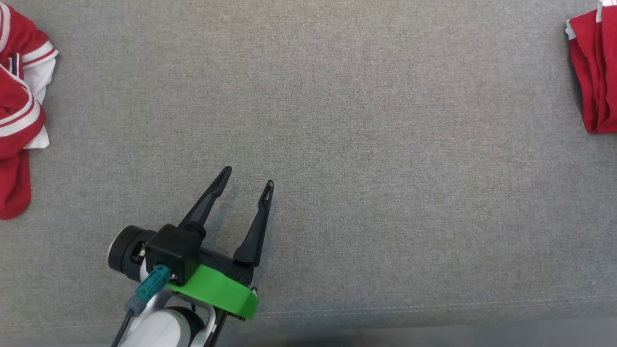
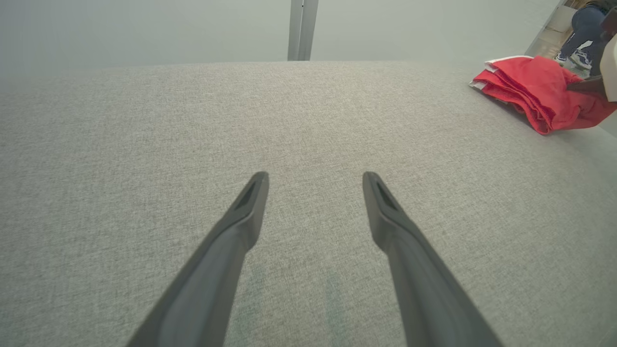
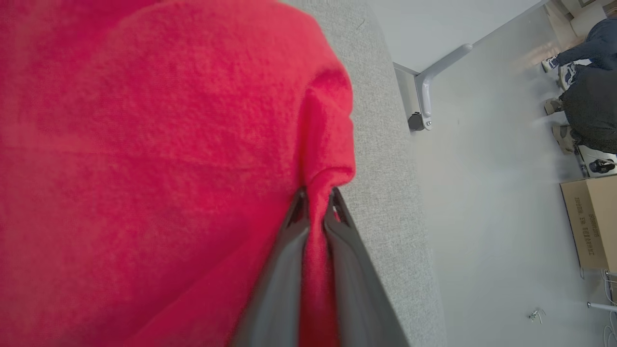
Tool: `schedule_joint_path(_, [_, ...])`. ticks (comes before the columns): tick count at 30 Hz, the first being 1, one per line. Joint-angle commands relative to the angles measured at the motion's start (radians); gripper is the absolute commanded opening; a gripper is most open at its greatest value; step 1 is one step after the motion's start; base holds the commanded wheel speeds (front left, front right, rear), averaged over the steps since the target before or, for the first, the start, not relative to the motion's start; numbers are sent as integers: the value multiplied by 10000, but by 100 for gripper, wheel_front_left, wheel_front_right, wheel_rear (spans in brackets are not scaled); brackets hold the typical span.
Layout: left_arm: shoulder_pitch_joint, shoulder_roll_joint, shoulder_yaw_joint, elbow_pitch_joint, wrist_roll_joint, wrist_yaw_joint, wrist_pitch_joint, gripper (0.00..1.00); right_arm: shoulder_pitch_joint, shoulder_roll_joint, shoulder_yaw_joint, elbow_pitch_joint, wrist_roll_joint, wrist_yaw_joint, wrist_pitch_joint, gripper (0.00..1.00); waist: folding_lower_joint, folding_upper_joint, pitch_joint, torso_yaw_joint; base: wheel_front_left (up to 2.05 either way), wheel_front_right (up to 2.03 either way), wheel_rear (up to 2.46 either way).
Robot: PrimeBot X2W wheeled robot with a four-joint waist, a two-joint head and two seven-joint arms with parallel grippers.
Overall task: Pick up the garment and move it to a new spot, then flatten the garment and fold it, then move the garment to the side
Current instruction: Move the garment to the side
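Garment (image 1: 594, 77), red and apparently folded, lay at the right edge of the grey surface (image 1: 337, 120); right gripper (image 3: 315, 202) pinched a fold of it; left gripper (image 1: 248, 176) hung spread and empty; seemingly only setting it aside was left.

Broad bare stretch of grey fabric surface (image 1: 366, 144) across the middle, open from near edge to far. Blocked at the left edge by a rumpled red-and-white garment (image 1: 19, 106), at the right edge by a folded red garment (image 1: 595, 72) pinched in the right gripper (image 3: 318, 193). Lower left taken up by the left gripper (image 1: 248, 176), fingers spread. Beyond the right edge, open floor with a metal leg (image 3: 426, 91), a cardboard box (image 3: 590, 221) and people further off.
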Motion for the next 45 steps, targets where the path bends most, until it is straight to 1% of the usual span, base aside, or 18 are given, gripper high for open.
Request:
schedule_joint_path(1, [-157, 89, -10, -79, 91, 43, 47, 100, -77, -67, -58, -86, 84, -18, -164, 69, 0, -1, 108, -63, 0, 0, 0])
schedule_joint_path(2, [-180, 90, -22, -109, 99, 52, 54, 100, -45, -79, -93, -94, 84, -18, -213, 100, 0, -1, 128, -70, 0, 0, 0])
schedule_joint_path(7, [-319, -19, -120, 21, 84, -29, 45, 100, 260, 65, -427, -206, 189, -18, -701, 100, 0, -1, -16, 22, 0, 0, 0])
schedule_joint_path(8, [-371, -60, -93, 130, 125, 47, -64, 100, 412, 245, -705, -311, 497, -18, -1177, 100, 0, -1, -207, 118, 0, 0, 0])
schedule_joint_path(11, [-234, -115, 23, 386, 1, 207, -90, 100, 700, 650, -977, -470, 1148, -18, -1912, 100, 0, -1, -558, 182, 0, 0, 0])
schedule_joint_path(13, [-124, -185, 141, 554, -121, 322, -137, 100, 875, 1115, -991, -632, 1924, -18, -2421, 100, 0, -1, -865, 217, 0, 0, 0])
schedule_joint_path(14, [-83, -175, 186, 665, -167, 352, -156, 100, 1027, 1338, -872, -767, 2304, -17, -2639, 100, 0, -1, -1053, 235, 0, 0, 0])
schedule_joint_path(17, [42, -243, 396, 934, -339, 544, -295, 100, 1527, 1733, -283, -1354, 3329, -18, -3101, 100, 0, -1, -1574, 229, 0, 0, 0])
schedule_joint_path(20, [265, -365, 790, 1349, -533, 900, -523, 100, 2205, 1975, 285, -2087, 4336, -17, -3436, 100, 0, -1, -2220, 218, 0, 0, 0])
schedule_joint_path(23, [352, -517, 1051, 1853, -760, 1092, -749, 100, 3030, 1954, 773, -2797, 5242, -18, -3581, 100, 0, -1, -2915, 305, 0, 0, 0])
schedule_joint_path(27, [428, -678, 1268, 2612, -1023, 1291, -749, 100, 4185, 1885, 1202, -3688, 5973, -17, -3641, 100, 0, -1, -3898, 570, 0, 0, 0])
schedule_joint_path(31, [402, -749, 1465, 3276, -1243, 1395, -691, 100, 5150, 2139, 1385, -4656, 6404, -15, -3595, 100, 0, -1, -4627, 671, 0, 0, 0])
schedule_joint_path(34, [391, -770, 1596, 3639, -1402, 1472, -676, 100, 5724, 2537, 1461, -5426, 6603, -17, -3461, 100, 0, -1, -4878, 641, 0, 0, 0])
schedule_joint_path(35, [391, -770, 1596, 3639, -1402, 1472, -676, 100, 5724, 2537, 1461, -5426, 6603, -17, -3461, 100, 0, -1, -4878, 641, 0, 0, 0])
schedule_joint_path(40, [490, -711, 1705, 4103, -1491, 1411, -871, 100, 6625, 3292, 1339, -6388, 6674, -15, -3369, 100, 0, -1, -5174, 596, 0, 0, 0])
schedule_joint_path(45, [591, -529, 1798, 4421, -1475, 1235, -1304, 100, 7471, 3940, 1199, -6978, 6333, -15, -3267, 100, 0, -1, -5365, 558, 0, 0, 0])
